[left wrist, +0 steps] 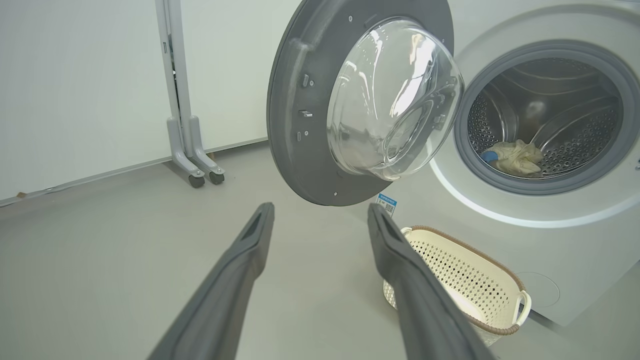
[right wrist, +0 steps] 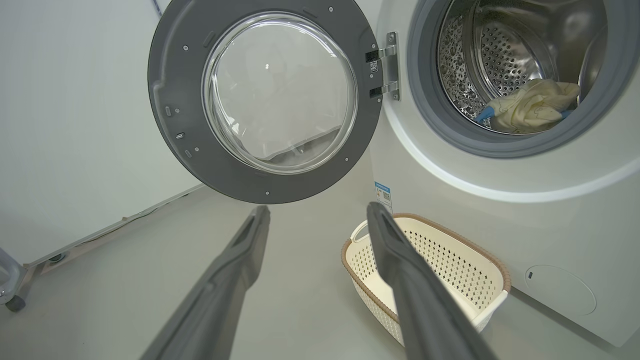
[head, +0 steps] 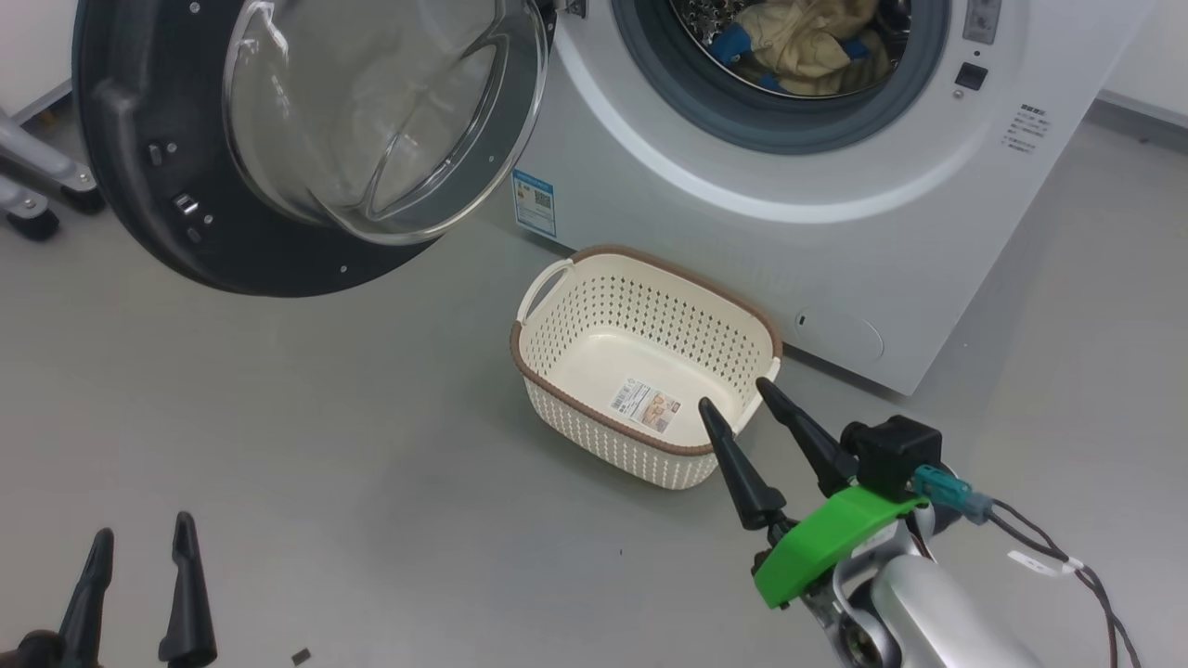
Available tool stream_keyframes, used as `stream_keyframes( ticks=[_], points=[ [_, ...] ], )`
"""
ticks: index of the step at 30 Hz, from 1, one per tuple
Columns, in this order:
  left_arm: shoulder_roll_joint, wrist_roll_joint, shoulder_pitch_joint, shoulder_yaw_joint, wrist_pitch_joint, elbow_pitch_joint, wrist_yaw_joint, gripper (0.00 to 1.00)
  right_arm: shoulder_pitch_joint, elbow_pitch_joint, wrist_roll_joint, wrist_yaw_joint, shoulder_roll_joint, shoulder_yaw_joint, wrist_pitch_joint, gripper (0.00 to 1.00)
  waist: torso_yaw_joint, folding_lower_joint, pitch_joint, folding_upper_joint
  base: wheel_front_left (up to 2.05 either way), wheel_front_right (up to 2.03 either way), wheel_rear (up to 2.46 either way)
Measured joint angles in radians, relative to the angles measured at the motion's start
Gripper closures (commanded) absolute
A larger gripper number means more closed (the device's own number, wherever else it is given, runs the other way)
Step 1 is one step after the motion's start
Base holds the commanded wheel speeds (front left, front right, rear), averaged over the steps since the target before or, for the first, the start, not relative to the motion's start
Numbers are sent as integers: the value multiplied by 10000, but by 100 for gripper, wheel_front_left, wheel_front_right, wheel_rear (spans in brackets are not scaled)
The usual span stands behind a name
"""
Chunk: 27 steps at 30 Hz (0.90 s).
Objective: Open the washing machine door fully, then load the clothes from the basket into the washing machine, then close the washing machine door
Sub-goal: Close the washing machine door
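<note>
Head view: the washing machine door (head: 306,139) stands wide open to the left of the washing machine (head: 742,250), with its inner face and glass bowl turned toward the camera. The clothes (head: 807,46) lie inside the drum, a cream-yellow heap with blue patches, low behind the grey gasket. The basket (head: 603,436) sits upright on the grey floor (head: 325,445), just in front of the machine's lower panel and below the opening. A paper label (head: 645,405) shows on its bottom. A blue sticker (head: 534,202) is on the machine's lower left corner, near the basket's far handle.

Right gripper (head: 733,391) — fingers spread wide with nothing between them, tips over the basket's near right rim. Cannot tell whether they touch it.

Left gripper (head: 144,524) — lower left, over bare floor and well apart from the basket. Fingers likewise parted, holding nothing.

Left wrist view: a wheeled stand (left wrist: 192,150) against the white wall, left of the door.

Right wrist view: the door hangs from a metal hinge (right wrist: 387,67) at the left edge of the opening. The clothes rest at the drum's lower front.
</note>
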Motion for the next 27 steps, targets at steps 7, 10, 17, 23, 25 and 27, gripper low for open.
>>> stream_keyframes(
  ticks=[7,10,17,23,25,27],
  points=[
    [-40,0,29,2,0,-40,2,0,2,-2,-2,2,0,4,0,0,-43,0,-45,0,0,0,0],
    [-50,0,30,12,0,-48,2,0,5,-8,-6,0,0,-12,0,0,-47,0,-14,0,0,0,0],
    [-127,2,39,236,-2,-148,2,0,5,-6,-19,0,-2,86,0,0,-23,0,13,0,0,0,0],
    [-209,6,98,284,-2,-194,2,0,2,-8,-75,2,-2,155,0,0,-12,0,41,0,0,0,0],
    [-226,15,151,291,-2,-221,2,0,1,-8,-92,2,-2,159,0,0,-7,0,58,0,0,0,0],
    [-247,15,174,313,-4,-221,2,0,1,-6,-92,0,-2,165,0,0,-5,0,67,0,0,0,0]
  ],
)
